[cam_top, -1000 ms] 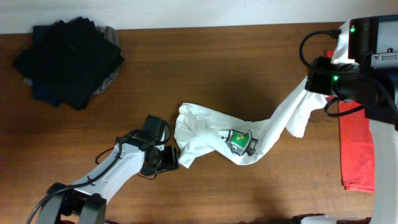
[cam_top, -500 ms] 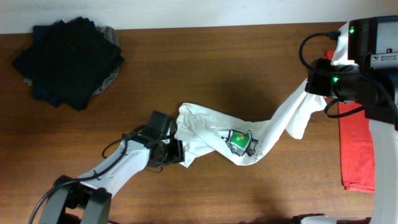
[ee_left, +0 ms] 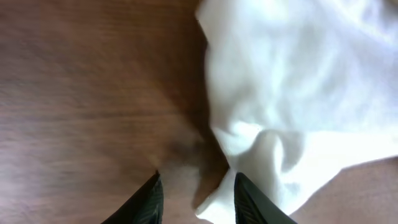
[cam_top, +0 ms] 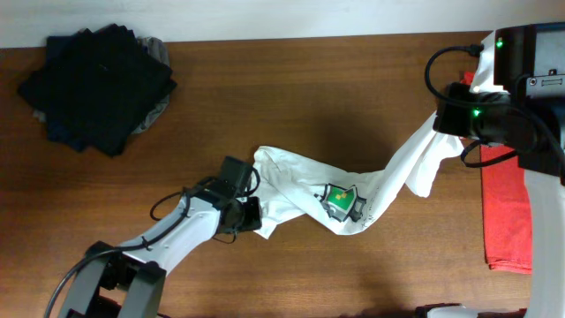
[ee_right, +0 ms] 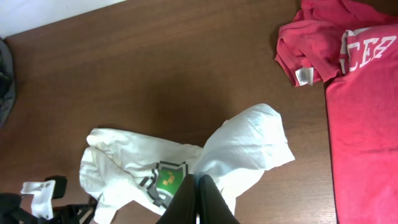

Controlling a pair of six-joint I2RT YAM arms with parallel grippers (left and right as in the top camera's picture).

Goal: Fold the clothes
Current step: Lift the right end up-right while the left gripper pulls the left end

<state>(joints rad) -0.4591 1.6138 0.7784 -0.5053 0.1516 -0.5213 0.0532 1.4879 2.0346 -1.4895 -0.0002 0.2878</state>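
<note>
White T-shirt [cam_top: 300, 190] lies stretched across the middle of the wooden table [cam_top: 309, 88], badge [cam_top: 342, 202] up. Its far end is lifted to the right, where the right gripper [cam_top: 448, 119] is clenched on it. The left gripper [cam_top: 250, 215] sits at the shirt's lower-left edge, jaws spread apart; a red T-shirt [cam_top: 508, 212] lies at the right.

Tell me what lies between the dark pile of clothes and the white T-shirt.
Nothing. In the overhead view, only bare brown table separates the dark pile from the white T-shirt.
</note>
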